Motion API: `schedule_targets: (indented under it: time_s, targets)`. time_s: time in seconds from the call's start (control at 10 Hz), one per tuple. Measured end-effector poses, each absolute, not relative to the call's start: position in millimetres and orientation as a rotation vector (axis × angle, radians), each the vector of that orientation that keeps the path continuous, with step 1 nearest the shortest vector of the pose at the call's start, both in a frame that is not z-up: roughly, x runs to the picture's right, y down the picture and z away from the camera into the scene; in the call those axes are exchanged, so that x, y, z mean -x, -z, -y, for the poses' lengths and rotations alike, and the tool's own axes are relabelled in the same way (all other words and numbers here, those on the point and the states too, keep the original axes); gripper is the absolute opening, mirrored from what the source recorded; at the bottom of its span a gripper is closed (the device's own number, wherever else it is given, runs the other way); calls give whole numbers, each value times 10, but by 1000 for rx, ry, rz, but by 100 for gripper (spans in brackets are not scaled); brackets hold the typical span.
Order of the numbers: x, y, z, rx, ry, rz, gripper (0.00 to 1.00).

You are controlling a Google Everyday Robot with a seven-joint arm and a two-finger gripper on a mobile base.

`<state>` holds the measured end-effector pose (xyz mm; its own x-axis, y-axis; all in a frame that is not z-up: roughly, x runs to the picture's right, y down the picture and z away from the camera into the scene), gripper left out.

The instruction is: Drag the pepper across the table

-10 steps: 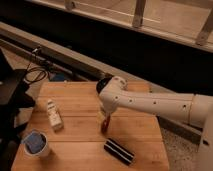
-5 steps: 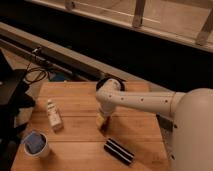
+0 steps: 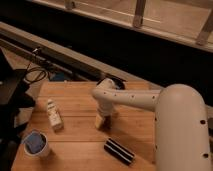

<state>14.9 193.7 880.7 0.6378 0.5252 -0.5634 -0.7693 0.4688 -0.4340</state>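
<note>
Square light-brown plank counter [image 3: 75, 144] with visible seams, gripper [image 3: 102, 122] pointed down at its middle, pepper not made out, likely hidden at the gripper tip

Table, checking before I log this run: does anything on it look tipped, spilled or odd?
Only the small white bottle at the table's left, which seems to lie on its side; no spill shows. The cup stands upright. The gripper is down at mid-table, with no pepper discernible there.
</note>
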Motion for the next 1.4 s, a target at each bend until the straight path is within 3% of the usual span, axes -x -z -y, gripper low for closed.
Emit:
schedule_targets:
  time_s: [0.3,0.4,1.1,1.4]
  targets:
    - [-173,-8782,-1889,718,-824,-379,30]
    - [-165,-8759,-1844,716,-827,-376,26]
    - [-189,-8642,-1854,725,-812,-383,24]
    - [-305,-8512,-1860,725,-816,-388,4]
